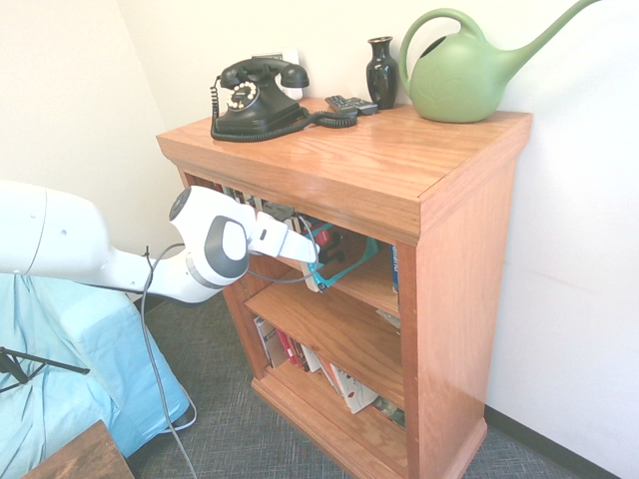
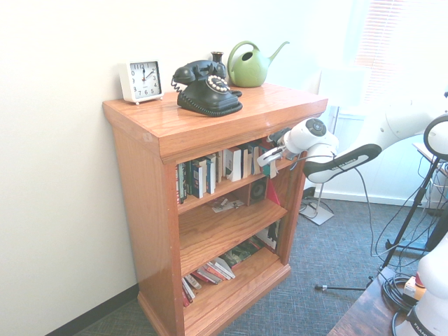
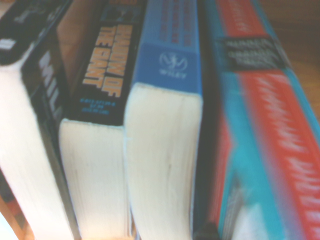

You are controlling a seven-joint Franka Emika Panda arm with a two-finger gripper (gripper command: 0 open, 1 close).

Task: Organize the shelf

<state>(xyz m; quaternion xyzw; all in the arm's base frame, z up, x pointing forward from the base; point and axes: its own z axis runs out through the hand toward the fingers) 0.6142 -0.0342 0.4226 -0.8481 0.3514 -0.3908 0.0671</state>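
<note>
The tool is at the shelf, slightly open and still opening; I cannot tell any grip.

Telephone, black, rotary, coiled cord; top centre-left of the first exterior view. Remote control, dark, just beside the vase, black, glossy, upright. Watering can, green, long-spouted; upper right. Light-blue cover, draped; lower left. Clock, white, square; upper left of the second exterior view. Window blinds, slatted; upper right. Carpet, grey-blue; lower right.
</note>
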